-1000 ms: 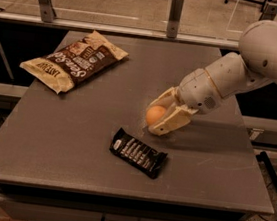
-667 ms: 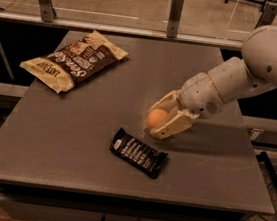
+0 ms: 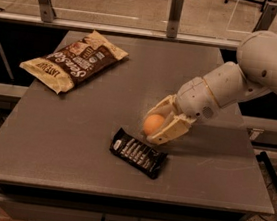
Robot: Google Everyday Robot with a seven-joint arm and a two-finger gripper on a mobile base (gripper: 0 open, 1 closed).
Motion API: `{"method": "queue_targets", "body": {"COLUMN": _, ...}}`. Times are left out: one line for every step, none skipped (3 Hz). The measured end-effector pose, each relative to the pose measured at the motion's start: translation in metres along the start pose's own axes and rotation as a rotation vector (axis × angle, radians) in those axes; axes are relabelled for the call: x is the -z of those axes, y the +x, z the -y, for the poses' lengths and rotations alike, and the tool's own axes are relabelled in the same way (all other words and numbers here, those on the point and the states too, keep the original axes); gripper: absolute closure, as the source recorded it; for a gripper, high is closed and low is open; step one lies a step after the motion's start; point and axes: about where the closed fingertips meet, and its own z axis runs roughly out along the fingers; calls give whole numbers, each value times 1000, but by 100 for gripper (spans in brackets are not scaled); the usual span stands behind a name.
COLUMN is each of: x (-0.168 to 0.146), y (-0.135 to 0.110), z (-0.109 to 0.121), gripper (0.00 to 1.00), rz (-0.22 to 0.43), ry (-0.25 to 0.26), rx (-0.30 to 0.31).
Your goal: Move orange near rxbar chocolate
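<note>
The orange (image 3: pixel 153 124) is a small round fruit between the two opening cream fingers of my gripper (image 3: pixel 158 124), on the tabletop. The gripper comes in from the right on a white arm (image 3: pixel 243 75). The rxbar chocolate (image 3: pixel 139 153), a flat black bar with white lettering, lies on the grey table (image 3: pixel 74 140) just below and slightly left of the orange, a short gap apart.
A tan-and-brown chip bag (image 3: pixel 74 62) lies at the table's back left. A rail with metal posts (image 3: pixel 176 11) runs behind the table. The table's front edge (image 3: pixel 118 193) is close below the bar.
The gripper with the orange has shifted slightly down and toward the bar. The bar and the chip bag have not moved.
</note>
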Motion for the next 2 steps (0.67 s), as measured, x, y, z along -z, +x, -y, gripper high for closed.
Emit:
{"method": "queue_targets", "body": {"x": -3, "y": 0, "z": -3, "gripper": 12, "rz": 0, "ry": -7, "rx": 0}}
{"method": "queue_targets", "body": {"x": -4, "y": 0, "z": -5, "gripper": 0, "rz": 0, "ry": -6, "rx": -1}}
